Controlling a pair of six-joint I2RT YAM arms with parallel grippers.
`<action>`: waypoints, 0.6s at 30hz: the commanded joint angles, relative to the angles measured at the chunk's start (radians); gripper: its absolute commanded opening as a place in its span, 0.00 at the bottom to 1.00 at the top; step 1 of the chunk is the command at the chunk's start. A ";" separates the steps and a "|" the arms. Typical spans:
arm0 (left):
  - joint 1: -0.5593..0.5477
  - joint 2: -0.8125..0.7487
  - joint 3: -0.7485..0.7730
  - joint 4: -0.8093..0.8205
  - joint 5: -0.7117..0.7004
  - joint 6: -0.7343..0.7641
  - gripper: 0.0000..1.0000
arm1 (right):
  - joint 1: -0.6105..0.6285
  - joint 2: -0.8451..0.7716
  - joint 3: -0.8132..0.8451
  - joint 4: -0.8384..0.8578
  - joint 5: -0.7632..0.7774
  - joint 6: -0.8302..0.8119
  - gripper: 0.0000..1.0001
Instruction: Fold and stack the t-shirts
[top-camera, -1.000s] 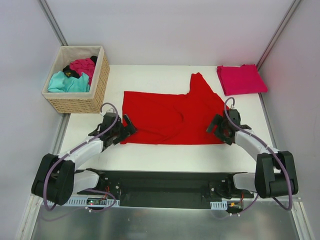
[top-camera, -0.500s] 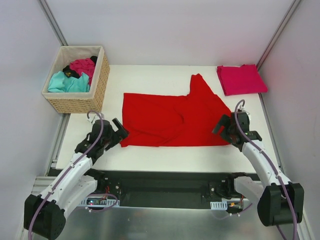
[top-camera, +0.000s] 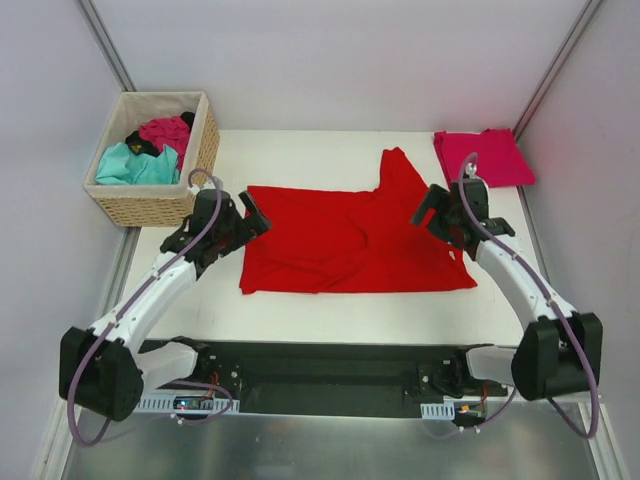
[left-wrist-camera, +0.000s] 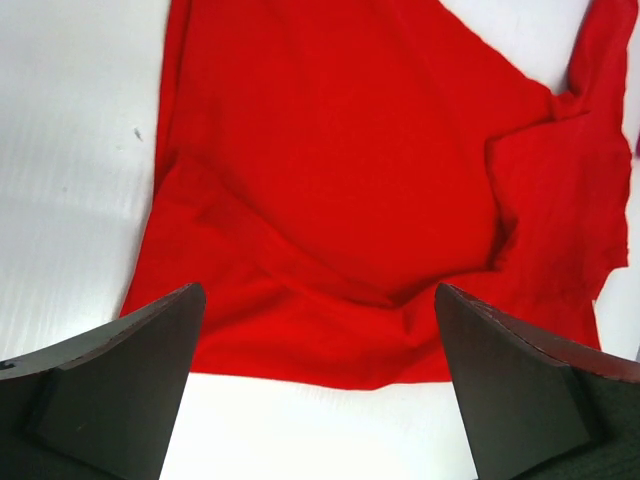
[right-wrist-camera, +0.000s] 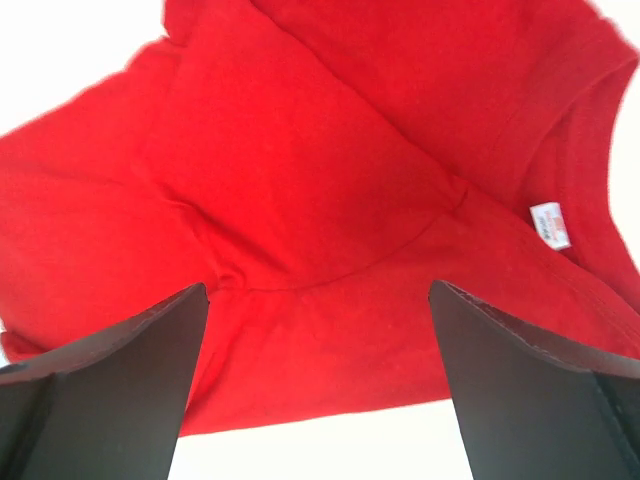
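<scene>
Left gripper (top-camera: 252, 212) and right gripper (top-camera: 428, 213), fingers spread wide, pinching nothing.
They hover at opposite side edges of the bright red t-shirt (top-camera: 340, 240), which lies rumpled and partly folded in the middle of the table (top-camera: 310, 150); a folded crimson t-shirt (top-camera: 483, 158) sits at its far right corner.

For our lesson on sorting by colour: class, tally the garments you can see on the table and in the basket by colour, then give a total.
Bright red t-shirt, laid out: 1
Pinkish crimson t-shirt, folded: 1
Teal garment, in the wicker basket: 1
Magenta garment, in the basket: 1
Black garment, in the basket, mostly hidden: 1
Total: 5
</scene>
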 joint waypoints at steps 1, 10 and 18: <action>-0.010 0.141 0.097 0.081 0.069 0.056 0.99 | 0.019 0.138 0.103 0.073 -0.012 0.011 0.97; -0.010 0.393 0.195 0.173 0.074 0.073 0.99 | 0.018 0.419 0.285 0.116 -0.053 -0.021 0.97; -0.010 0.487 0.114 0.254 0.105 0.039 0.99 | 0.019 0.483 0.175 0.188 -0.058 0.002 0.97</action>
